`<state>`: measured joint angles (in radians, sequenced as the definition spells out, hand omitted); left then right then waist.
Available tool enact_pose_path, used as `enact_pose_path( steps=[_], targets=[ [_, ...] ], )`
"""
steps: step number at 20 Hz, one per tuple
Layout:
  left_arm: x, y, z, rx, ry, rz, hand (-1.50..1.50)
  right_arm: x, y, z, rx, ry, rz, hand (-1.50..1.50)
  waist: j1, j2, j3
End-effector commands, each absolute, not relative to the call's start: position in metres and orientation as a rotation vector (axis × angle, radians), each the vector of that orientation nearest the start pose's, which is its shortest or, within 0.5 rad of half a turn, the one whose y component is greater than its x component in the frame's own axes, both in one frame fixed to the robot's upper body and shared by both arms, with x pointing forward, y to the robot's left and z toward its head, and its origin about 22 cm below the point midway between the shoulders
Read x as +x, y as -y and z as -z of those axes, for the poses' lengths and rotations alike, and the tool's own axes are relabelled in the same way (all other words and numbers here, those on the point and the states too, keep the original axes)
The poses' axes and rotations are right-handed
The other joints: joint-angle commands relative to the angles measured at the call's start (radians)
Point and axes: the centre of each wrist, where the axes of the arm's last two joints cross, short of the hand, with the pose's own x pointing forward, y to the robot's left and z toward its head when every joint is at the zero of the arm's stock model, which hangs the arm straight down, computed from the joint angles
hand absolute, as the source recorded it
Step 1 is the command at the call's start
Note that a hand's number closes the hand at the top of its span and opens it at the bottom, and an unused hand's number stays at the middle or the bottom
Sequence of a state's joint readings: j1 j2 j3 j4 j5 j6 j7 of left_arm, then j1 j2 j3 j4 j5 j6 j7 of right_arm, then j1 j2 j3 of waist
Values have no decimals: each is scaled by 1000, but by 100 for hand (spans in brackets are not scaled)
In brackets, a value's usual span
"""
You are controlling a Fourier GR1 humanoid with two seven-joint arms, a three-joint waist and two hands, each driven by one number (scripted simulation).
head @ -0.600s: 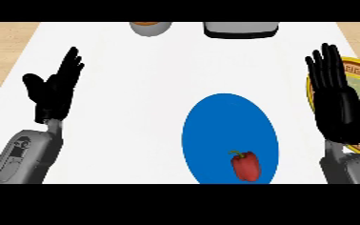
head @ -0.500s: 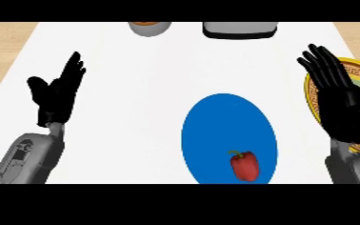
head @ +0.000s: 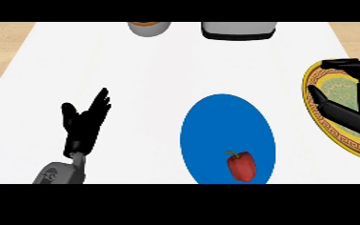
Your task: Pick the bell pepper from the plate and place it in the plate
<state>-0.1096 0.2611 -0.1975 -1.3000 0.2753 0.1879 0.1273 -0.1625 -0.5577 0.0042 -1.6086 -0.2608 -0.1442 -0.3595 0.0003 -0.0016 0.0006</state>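
Note:
A red bell pepper point(head: 243, 166) lies on the near part of a blue plate point(head: 215, 119) at centre right. A yellow-rimmed plate with a green middle point(head: 314, 81) is cut off by the right edge. My right hand point(head: 336, 108) reaches in from that edge and lies across the yellow plate with its fingers straight, open and holding nothing; most of it is out of view. It is well to the right of the pepper. My left hand point(head: 84, 124) rests open at the lower left, fingers up, far from both plates.
At the back of the white counter stand a grey bowl with orange contents point(head: 149, 27) and a grey container point(head: 237, 30). Wooden surface shows at the far left corner point(head: 14, 40) and the far right.
My right hand has swung to the right and tilted sideways over the yellow plate, leaving most of it out of view. My left hand has dropped lower and slightly right. The pepper has not moved.

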Motion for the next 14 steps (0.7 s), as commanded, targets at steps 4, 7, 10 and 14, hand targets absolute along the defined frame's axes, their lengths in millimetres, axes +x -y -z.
enact_pose_path(
  steps=[4,7,10,14],
  targets=[
    [234,-250,29,12,1183,13,0,232,372,-71,-144,2244,-203,-150,-5,-2,1],
    [240,-240,28,0,1202,3,0,234,373,-84,-209,2208,-342,-150,-4,0,-1],
    [229,-242,33,10,1189,-5,0,222,372,-111,-265,2086,-593,-150,-13,-4,-2],
    [232,-250,32,14,1178,-11,0,219,371,-126,-334,1896,-907,-150,-4,-1,-3]
  ],
)
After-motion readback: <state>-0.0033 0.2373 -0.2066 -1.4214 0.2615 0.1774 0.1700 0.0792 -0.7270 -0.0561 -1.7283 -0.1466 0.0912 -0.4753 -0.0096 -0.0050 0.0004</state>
